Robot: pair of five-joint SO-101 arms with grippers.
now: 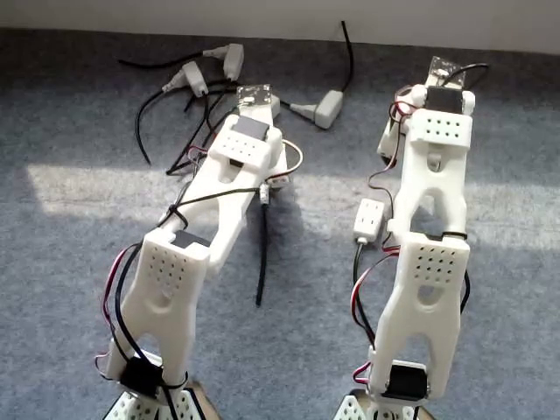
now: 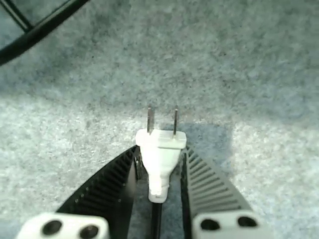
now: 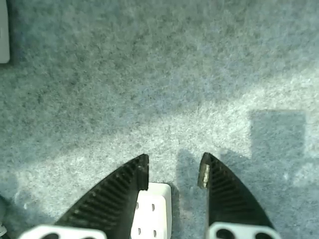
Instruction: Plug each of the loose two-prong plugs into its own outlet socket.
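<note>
My left gripper [image 2: 159,149] is shut on a white two-prong plug [image 2: 159,152], whose prongs point forward over the grey carpet and whose black cord runs back between the fingers. In the high view this gripper [image 1: 256,98] sits mid-carpet. My right gripper [image 3: 174,172] stands open just above the carpet, with a white outlet socket [image 3: 151,209] lying by one finger [image 3: 134,184]. From above, the right gripper [image 1: 446,70] is at the far right. That same white socket [image 1: 368,219], with its cable, lies between the arms.
White plugs [image 1: 229,59] [image 1: 194,80] [image 1: 325,108] with black cords, already in white sockets, lie at the far side. A black cord [image 1: 262,254] trails between the arms. A white block edge [image 3: 4,30] shows off to one side. A pale wall bounds the far edge.
</note>
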